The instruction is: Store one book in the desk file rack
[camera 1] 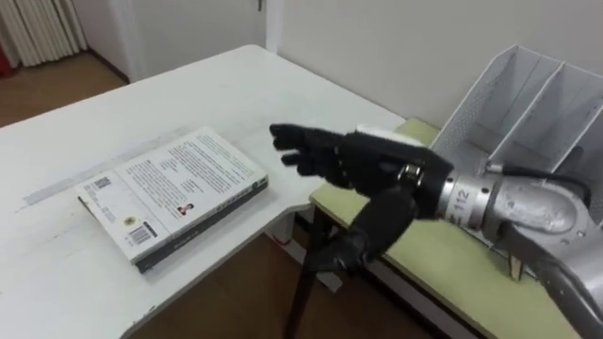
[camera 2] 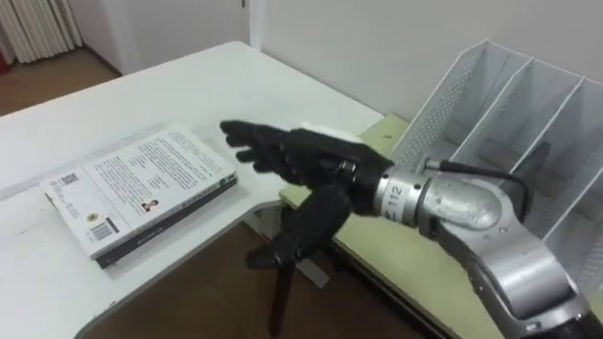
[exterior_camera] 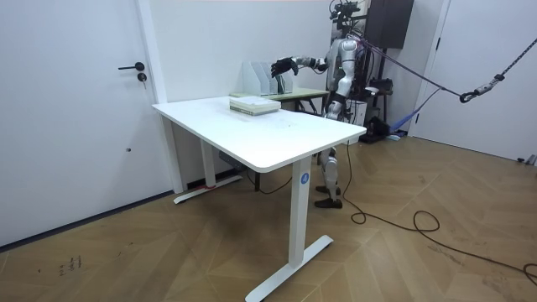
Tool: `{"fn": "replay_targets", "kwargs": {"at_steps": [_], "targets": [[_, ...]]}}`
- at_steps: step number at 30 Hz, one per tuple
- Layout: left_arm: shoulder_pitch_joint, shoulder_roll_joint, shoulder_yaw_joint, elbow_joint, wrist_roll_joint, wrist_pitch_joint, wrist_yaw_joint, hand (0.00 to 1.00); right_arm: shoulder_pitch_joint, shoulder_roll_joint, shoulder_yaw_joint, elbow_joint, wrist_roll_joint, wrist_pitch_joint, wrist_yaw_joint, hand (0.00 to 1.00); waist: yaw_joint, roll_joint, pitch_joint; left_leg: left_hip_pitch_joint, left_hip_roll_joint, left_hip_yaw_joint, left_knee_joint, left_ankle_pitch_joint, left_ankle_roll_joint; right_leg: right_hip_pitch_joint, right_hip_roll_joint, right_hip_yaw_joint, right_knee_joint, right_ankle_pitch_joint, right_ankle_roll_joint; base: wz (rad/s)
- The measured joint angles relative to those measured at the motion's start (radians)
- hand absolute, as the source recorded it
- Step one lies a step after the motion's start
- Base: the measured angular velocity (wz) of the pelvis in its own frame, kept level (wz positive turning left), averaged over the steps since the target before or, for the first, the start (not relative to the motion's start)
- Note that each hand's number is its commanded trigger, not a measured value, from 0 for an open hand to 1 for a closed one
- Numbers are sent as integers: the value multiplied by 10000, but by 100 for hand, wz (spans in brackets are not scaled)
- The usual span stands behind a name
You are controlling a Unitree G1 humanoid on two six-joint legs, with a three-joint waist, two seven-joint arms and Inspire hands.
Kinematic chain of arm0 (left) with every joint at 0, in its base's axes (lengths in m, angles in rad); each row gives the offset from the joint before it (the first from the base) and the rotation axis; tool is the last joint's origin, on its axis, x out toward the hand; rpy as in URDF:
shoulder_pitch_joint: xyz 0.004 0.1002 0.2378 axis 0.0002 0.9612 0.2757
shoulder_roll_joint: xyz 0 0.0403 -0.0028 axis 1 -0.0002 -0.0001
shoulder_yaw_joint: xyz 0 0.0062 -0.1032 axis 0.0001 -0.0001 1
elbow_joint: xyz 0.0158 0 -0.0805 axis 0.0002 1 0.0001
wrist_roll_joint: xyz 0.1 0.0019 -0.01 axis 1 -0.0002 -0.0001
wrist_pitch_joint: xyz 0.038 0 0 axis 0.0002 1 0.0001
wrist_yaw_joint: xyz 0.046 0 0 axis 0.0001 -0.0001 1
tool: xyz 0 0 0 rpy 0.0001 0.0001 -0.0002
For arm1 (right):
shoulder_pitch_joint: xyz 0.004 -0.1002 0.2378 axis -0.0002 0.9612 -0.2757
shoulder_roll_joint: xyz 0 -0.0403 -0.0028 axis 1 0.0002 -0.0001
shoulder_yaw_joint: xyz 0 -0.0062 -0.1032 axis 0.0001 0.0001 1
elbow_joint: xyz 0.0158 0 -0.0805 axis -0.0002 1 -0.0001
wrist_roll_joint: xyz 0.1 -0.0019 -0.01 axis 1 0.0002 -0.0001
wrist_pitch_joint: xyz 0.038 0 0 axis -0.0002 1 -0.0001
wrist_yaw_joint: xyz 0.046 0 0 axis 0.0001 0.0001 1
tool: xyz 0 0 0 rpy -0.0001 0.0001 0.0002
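Note:
A white-covered book [camera 1: 174, 193] lies flat, back cover up, near the corner of the white table [camera 1: 113, 122]. My right hand [camera 1: 349, 160] reaches out from the right, open with straight fingers. It hovers over the gap between the two tables, just right of the book and not touching it. The white mesh file rack [camera 1: 537, 94] stands on the green-topped desk [camera 1: 443, 254] behind my forearm, its slots holding nothing I can see. In the room view I stand behind the far side of the table [exterior_camera: 260, 138], arm stretched toward the book [exterior_camera: 254, 105].
A black leg of the green-topped desk stands on the wooden floor in the gap under my hand. A white wall runs behind both tables. A white door [exterior_camera: 84, 101] is at the room view's left.

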Motion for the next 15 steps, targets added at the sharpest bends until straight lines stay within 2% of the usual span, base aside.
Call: {"fn": "replay_targets", "kwargs": {"at_steps": [2, 4, 5, 6, 8, 11, 12, 13, 15], "targets": [[-119, -9, -162, 5, -6, -3, -2, 0, 656, 10, 247, 57, -898, 53, 230, 0, 177, 64, 34, -140, 2, -15, 61, 1, 1, -102, 4, -2, 12, 22, -8, 4], [-204, -29, -214, 23, -20, -13, 4, 0, 1371, 49, 488, 276, -1616, 99, 478, 0, 312, 187, 128, -227, 7, -25, 98, 3, 3, -176, 9, -12, 2, 50, -18, 0], [-222, -42, -256, 21, -17, -23, 11, 0, 1628, 94, 486, 408, -1850, 93, 461, 0, 347, 208, 133, -227, 4, -24, 96, 3, 3, -176, 7, -12, 0, 50, -18, 0], [-269, -50, -369, 13, -14, -61, 21, 0, 2090, 200, 496, 717, -2404, 104, 410, 0, 416, 203, 100, -234, -1, -26, 95, 1, 4, -173, -4, -52, -5, 48, -15, 4], [-306, -71, -377, 31, -14, -149, 32, 0, 2513, 441, 491, 1441, -3059, 79, 298, 0, 436, 259, 120, -281, -3, -34, 119, 2, 4, -205, -5, -64, -24, 48, -15, 0], [-222, -214, -341, 87, 1, -249, 62, 0, 3108, 1065, 261, 3527, -4012, -119, -287, 0, 380, 420, -3, -294, -17, -31, 163, 5, 9, -277, -31, -155, -15, 51, -11, 2], [-148, -304, -301, 135, 2, -372, 138, 0, 3458, 1348, -121, 4316, -4401, -177, -573, 0, 318, 497, -11, -287, -30, -51, 158, 8, 14, -241, -46, -214, -26, 50, -10, 11], [-57, -412, -111, 230, -24, -520, 293, 0, 3718, 1681, -562, 5367, -4611, -436, -996, 0, 298, 583, 15, -277, -35, -70, 140, 9, 17, -166, -54, -235, -48, 43, 2, 11], [32, -530, -21, 310, -91, -672, 560, 0, 3961, 2072, -1048, 6948, -4560, -683, -1762, 0, 162, 648, -22, -217, -42, -67, 31, 8, 18, -132, -59, -227, -50, 24, 27, 4]]}}
